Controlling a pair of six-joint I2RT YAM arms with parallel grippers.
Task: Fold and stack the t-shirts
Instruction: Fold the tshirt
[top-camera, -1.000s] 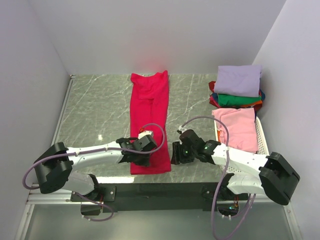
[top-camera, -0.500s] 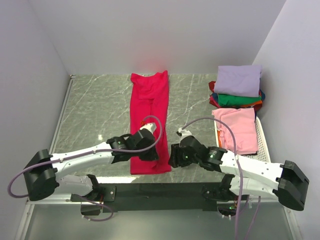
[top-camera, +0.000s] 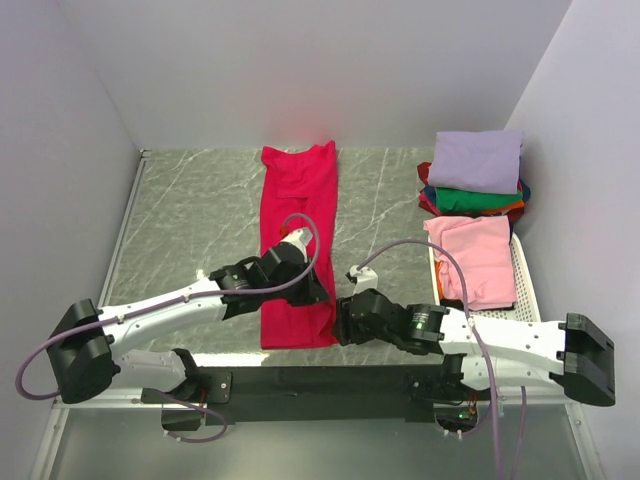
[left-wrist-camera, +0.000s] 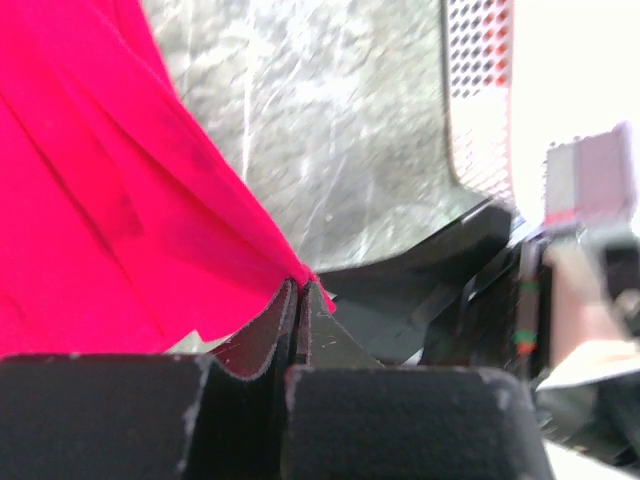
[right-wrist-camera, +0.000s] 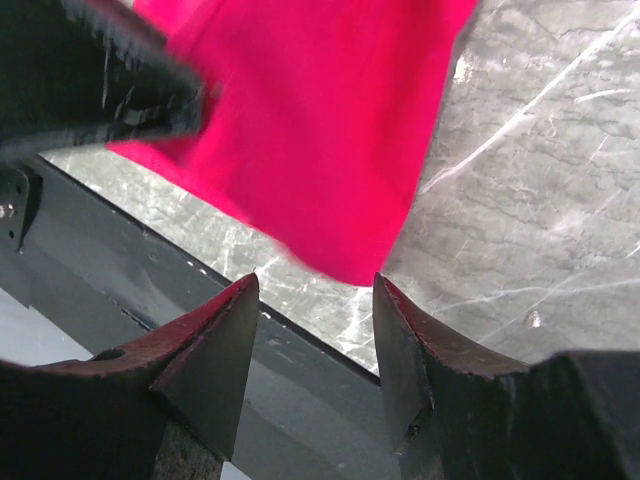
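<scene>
My left hand (top-camera: 312, 290) is pinched closed on the right edge of the crimson-red t-shirt (top-camera: 298, 200), not far from its near right corner. In my left wrist view the two fingers meet with the cloth (left-wrist-camera: 90, 200) caught at their tips (left-wrist-camera: 300, 292), and the fabric rises in a ridge toward them. The shirt lies as a long narrow strip down the middle of the desk (top-camera: 200, 210), running from the far edge almost to the near edge.

My right hand (top-camera: 343, 322) sits low at the near edge of the desk, just right of the shirt's near right corner, its jaws apart and gripping nothing. In its wrist view the red corner (right-wrist-camera: 320, 130) shows just beyond the gap between the fingers (right-wrist-camera: 315, 290), with the dark rail (right-wrist-camera: 120, 270) of the near edge under them.

At the far right corner of the desk a folded lavender t-shirt (top-camera: 477, 160) tops a stack, a green t-shirt (top-camera: 470, 198) under it and other colours peeking out below. Just nearer, along the right edge, a pink t-shirt (top-camera: 470, 255) lies in the white perforated basket (top-camera: 522, 275).

I can read no writing on the cloth or the basket.
</scene>
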